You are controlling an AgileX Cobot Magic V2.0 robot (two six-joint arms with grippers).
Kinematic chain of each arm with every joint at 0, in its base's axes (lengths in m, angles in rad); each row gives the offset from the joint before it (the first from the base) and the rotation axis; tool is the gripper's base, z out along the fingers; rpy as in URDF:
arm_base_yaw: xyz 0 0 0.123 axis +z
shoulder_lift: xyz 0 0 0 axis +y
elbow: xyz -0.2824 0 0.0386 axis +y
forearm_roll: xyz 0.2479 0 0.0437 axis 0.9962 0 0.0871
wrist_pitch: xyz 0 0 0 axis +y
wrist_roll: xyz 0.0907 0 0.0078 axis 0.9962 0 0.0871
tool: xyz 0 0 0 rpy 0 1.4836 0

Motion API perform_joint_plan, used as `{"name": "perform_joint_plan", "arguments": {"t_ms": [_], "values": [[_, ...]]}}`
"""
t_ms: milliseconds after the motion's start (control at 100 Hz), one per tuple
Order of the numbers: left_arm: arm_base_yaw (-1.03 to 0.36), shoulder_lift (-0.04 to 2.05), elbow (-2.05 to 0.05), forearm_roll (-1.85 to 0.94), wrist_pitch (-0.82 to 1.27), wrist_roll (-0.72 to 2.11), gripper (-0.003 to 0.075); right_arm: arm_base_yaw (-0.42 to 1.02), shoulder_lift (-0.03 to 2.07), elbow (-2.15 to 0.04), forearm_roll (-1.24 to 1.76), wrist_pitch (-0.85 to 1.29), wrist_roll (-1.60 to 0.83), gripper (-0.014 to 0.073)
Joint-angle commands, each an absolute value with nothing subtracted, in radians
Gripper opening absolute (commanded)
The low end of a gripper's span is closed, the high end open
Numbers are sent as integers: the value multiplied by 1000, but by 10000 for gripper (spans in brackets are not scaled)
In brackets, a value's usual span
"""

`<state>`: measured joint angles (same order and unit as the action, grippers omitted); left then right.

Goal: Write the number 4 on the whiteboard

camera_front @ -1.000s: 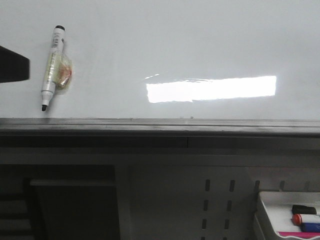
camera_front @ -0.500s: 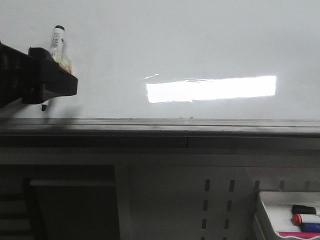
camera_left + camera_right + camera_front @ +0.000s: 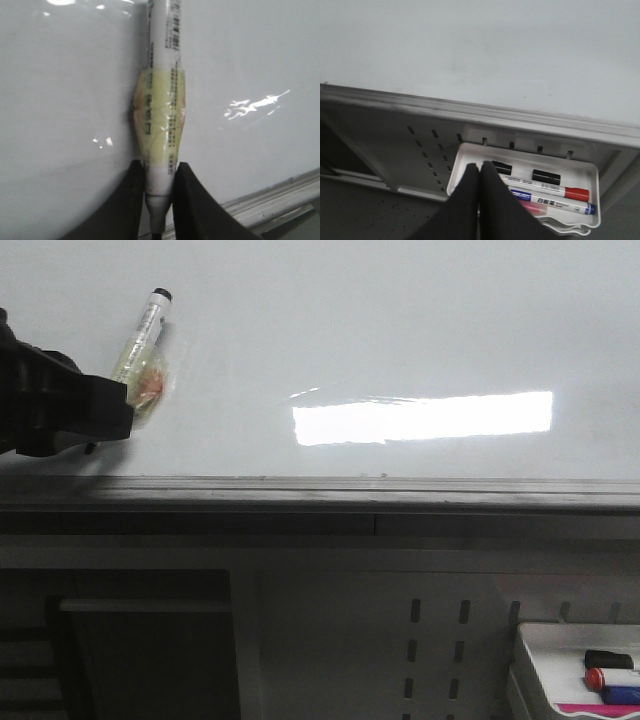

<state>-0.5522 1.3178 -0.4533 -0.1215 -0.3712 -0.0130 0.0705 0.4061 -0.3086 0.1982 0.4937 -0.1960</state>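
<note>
The whiteboard (image 3: 420, 320) is glossy white with a bright rectangular reflection and a grey bottom rail (image 3: 400, 490). No number 4 shows on it. A white marker pen (image 3: 148, 335) with yellowish tape round its middle leans against the board at the far left, its black end up and to the right. My left gripper (image 3: 118, 408) is shut on the pen's lower barrel. In the left wrist view the fingers (image 3: 134, 182) pinch the pen (image 3: 161, 100) just above its tip. My right gripper (image 3: 480, 167) is shut and empty, above the marker tray, and is out of the front view.
A small white tray (image 3: 592, 172) under the rail at the lower right holds a red-capped marker (image 3: 555, 189), a blue-capped marker (image 3: 555, 202) and two black pieces. It also shows in the front view (image 3: 530, 640). A grey perforated panel (image 3: 430, 640) lies below the rail.
My left gripper came in from the left and closed on the pen. The pen has tilted, its top now further right.
</note>
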Motion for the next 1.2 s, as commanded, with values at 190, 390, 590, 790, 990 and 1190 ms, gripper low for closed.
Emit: {"name": "perform_joint_plan", "arguments": {"t_ms": [190,390,590,790,990,1190], "values": [[-556,1207,-482,317,-456,-12,-20,341,498,-471,208,459,-248,-64],[-556,1125,-466,575,-474,-12,-20,565,675,-622,208,459,-248,-6],[-556,1047,-420,716,-536,-12,-20,719,854,-770,199,415,-248,364],[-556,1022,-389,755,-548,-12,-20,743,1000,-896,199,408,-248,368],[-556,1022,-384,755,-557,-12,-20,817,1113,-1000,209,410,-250,351],[-556,1022,-384,755,-566,-12,-20,831,1185,-1053,209,406,-264,351]]}}
